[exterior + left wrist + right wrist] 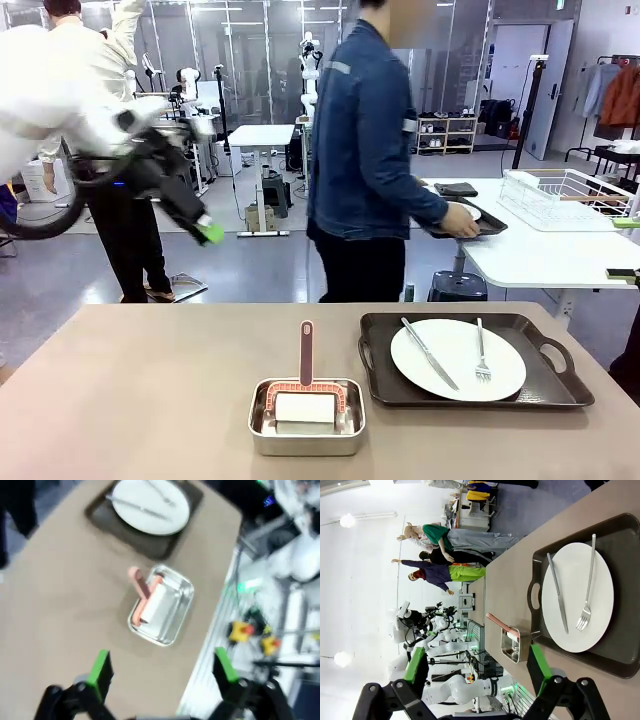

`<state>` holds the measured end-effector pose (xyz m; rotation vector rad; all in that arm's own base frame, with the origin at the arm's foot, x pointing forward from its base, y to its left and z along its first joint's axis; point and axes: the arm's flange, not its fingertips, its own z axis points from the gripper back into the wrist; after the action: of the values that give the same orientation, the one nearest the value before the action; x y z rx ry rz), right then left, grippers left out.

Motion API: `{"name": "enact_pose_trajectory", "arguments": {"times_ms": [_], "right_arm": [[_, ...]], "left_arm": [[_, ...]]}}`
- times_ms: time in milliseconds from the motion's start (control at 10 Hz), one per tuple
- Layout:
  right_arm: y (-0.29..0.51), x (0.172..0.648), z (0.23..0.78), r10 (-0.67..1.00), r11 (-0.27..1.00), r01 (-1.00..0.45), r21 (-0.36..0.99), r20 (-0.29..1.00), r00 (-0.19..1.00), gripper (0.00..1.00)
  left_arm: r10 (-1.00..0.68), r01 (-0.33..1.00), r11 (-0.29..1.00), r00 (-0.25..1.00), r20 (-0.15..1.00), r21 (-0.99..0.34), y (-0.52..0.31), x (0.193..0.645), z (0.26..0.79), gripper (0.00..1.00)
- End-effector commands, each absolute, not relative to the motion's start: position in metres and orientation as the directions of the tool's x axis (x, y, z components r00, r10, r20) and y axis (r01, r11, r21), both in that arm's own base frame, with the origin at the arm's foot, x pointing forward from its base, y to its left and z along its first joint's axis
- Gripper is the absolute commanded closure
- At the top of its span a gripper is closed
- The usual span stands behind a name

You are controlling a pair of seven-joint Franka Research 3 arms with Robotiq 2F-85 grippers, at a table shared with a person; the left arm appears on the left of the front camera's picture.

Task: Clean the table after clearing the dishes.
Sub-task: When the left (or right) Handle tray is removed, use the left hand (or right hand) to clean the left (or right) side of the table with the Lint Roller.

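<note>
Brownish-taupe table (150, 390): carries one dark handled tray (548, 385) on its right part, close to the far edge. A round white plate (455, 385) lies on this tray, with a metal knife (430, 354) slanting across its left half and a fork (481, 350) on its right half, tines toward the robot. Just left of the tray, not touching it, stands a small rectangular steel tin (306, 440). It holds a white block (305, 407) and a pink-handled tool (306, 345) with the handle upright (the block partly hides the tool's head).

Second tray (490, 222): a person (365, 150) in a denim jacket stands beyond the table's far edge and holds this tray with one hand (462, 222) at a white-topped side table (540, 255), near a wire rack (565, 195). A second plate (470, 210) shows on it as a white edge; cutlery cannot be made out there.

Left gripper (162, 672): released, jaws spread wide, nothing between the pads. It hangs above the table, with the tin beyond its fingers. In the front view one green fingertip (210, 235) shows at upper left, well above the tabletop.

Right gripper (476, 667): released, jaws spread wide, nothing held. It faces along the table toward the tin and the tray.
</note>
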<state>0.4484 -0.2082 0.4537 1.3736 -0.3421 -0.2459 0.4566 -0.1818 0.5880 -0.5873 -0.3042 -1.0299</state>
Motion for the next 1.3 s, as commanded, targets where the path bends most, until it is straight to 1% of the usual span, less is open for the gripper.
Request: {"name": "enact_pose_trajectory", "arguments": {"times_ms": [0,100,200,300,400,500,600,900,1000,1200], "right_arm": [[-0.205,0.446,0.457,-0.364,0.176,-0.031,0.984,0.094,0.926,0.0],[-0.205,0.446,0.457,-0.364,0.176,-0.031,0.984,0.094,0.926,0.0],[-0.205,0.446,0.457,-0.364,0.176,-0.031,0.984,0.094,0.926,0.0],[-0.205,0.446,0.457,-0.364,0.176,-0.031,0.984,0.094,0.926,0.0],[-0.205,0.446,0.457,-0.364,0.176,-0.031,0.984,0.094,0.926,0.0],[-0.205,0.446,0.457,-0.364,0.176,-0.031,0.984,0.094,0.926,0.0],[-0.205,0.446,0.457,-0.364,0.176,-0.031,0.984,0.094,0.926,0.0],[-0.205,0.446,0.457,-0.364,0.176,-0.031,0.984,0.094,0.926,0.0],[-0.205,0.446,0.457,-0.364,0.176,-0.031,0.984,0.094,0.926,0.0],[-0.205,0.446,0.457,-0.364,0.176,-0.031,0.984,0.094,0.926,0.0]], "left_arm": [[-0.922,0.964,0.212,0.252,0.294,-0.161,-0.236,0.491,0.577,0.0],[-0.973,0.981,0.153,0.171,0.154,-0.123,-0.268,0.496,0.565,0.0],[-0.99,0.984,0.096,0.111,0.09,-0.149,-0.294,0.497,0.552,0.0],[-0.995,0.984,0.066,0.077,0.06,-0.167,-0.313,0.497,0.542,0.0],[-0.992,0.979,0.068,0.087,0.092,-0.19,-0.32,0.495,0.542,0.0],[-0.976,0.966,0.081,0.127,0.175,-0.246,-0.314,0.49,0.551,0.0],[-0.993,0.98,0.072,0.088,0.081,-0.184,-0.322,0.49,0.521,0.0],[-0.993,0.98,0.072,0.088,0.081,-0.184,-0.322,0.49,0.521,0.0],[-0.991,0.978,0.07,0.09,0.096,-0.199,-0.324,0.494,0.526,0.0],[-0.996,0.983,0.062,0.072,0.051,-0.175,-0.341,0.509,0.511,0.0]]}}
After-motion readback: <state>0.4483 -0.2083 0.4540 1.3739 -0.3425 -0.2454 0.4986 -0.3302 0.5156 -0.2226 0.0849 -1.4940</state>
